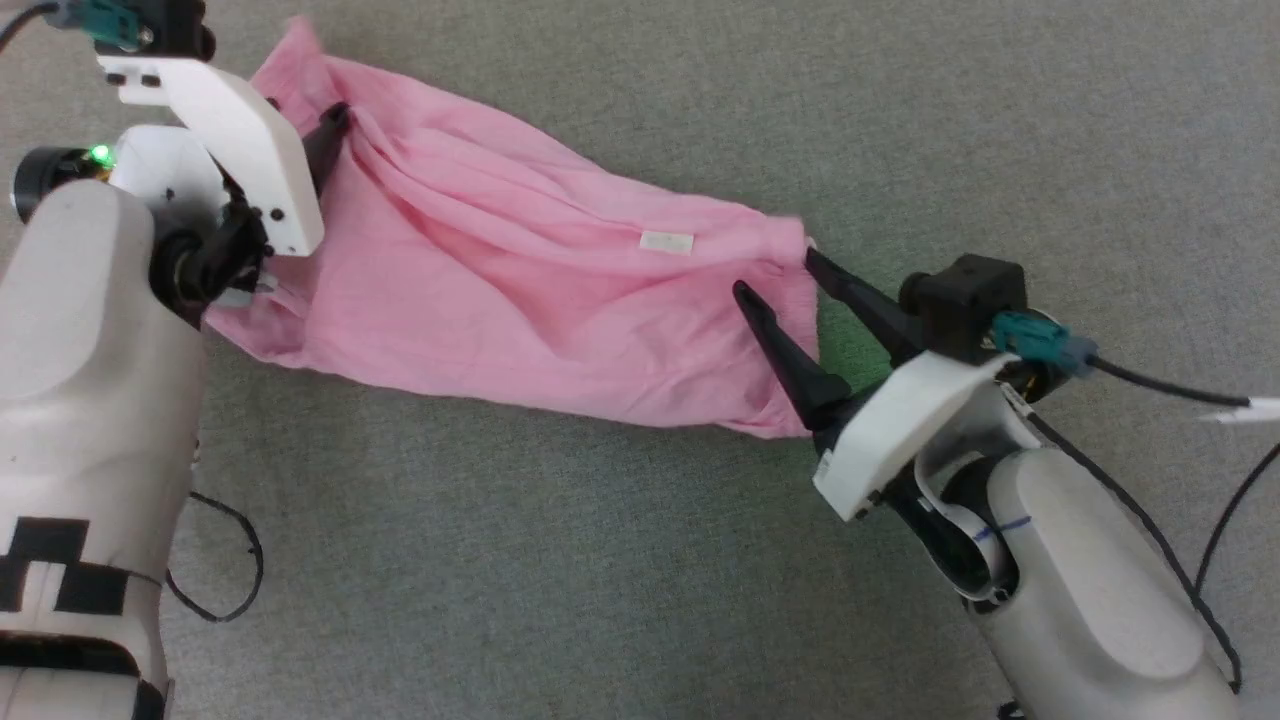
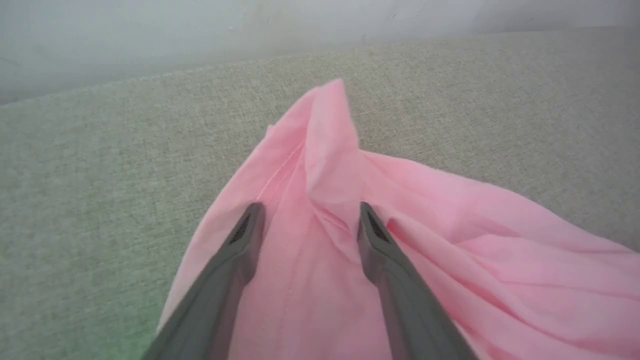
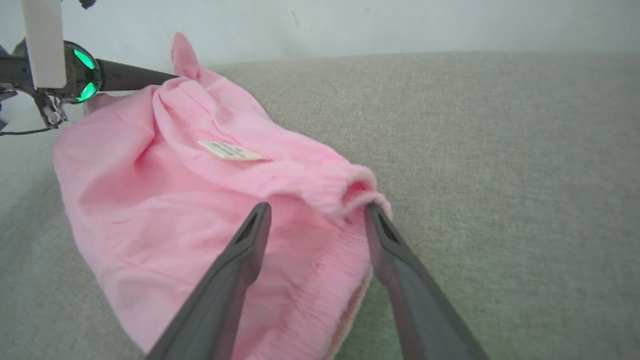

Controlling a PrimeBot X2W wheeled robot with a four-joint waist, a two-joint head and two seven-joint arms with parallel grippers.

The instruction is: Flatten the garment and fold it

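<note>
pink garment — long axis upper-left to lower-right, elastic edge rightward

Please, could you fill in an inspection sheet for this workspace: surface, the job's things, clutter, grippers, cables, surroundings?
Surface: grey woven surface, flat.
Job's things: pink garment lies stretched between the two grippers, wrinkled, not yet flat; its white tag faces up.
Clutter: nothing seen.
Grippers: left gripper open, fingers over the garment near its pointed end; right gripper open, fingers at the gathered edge.
Cables: black cable runs from the right wrist; thin black loop lies beside the left arm.
Surroundings: pale wall behind the surface.
</note>
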